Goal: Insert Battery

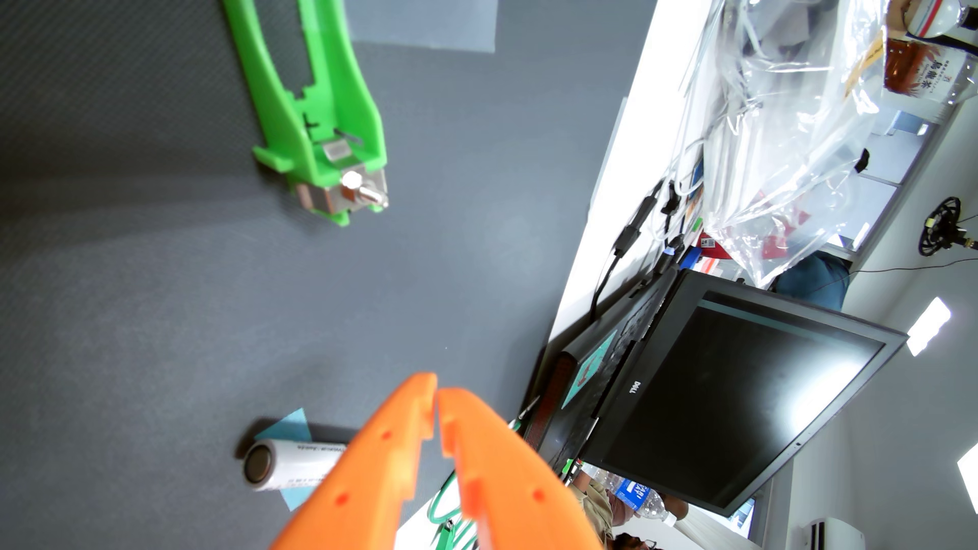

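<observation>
In the wrist view, a white cylindrical battery (288,465) lies on its side on a light blue patch on the dark grey mat, at the bottom left. My orange gripper (436,388) enters from the bottom edge. Its jaws are closed tip to tip and hold nothing. It hangs above the mat, to the right of the battery and partly covering its right end. A green plastic holder (317,106) with a metal toggle switch (360,190) at its near end lies at the top left, well apart from the gripper.
The grey mat (159,317) ends along a diagonal edge at the right, beside a white tabletop (624,174). A black Dell laptop (730,391) stands open there, with cables, a clear plastic bag (794,132) and a water bottle (635,494) around it.
</observation>
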Robot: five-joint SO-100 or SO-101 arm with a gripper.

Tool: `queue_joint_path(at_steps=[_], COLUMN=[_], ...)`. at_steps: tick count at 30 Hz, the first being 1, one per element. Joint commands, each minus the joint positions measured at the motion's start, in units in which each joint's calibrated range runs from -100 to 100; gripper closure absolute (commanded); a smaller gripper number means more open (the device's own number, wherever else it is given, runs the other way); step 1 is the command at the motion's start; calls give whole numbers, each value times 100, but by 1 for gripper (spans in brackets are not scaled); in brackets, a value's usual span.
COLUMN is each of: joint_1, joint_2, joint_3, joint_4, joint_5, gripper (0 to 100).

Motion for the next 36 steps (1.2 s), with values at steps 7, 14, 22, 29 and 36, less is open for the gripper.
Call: queue_joint_path(at_steps=[7,14,22,29,36], joint_1=[-27,-27,79,-39,67], joint_2=[-24,-33,-33,1,776], joint_3=[-17,28,-179,-1674,-3231], joint_4=[-35,-69,33,965,1938], joint_5=[8,-7,86,328,884], gripper=[98,98,98,98,92])
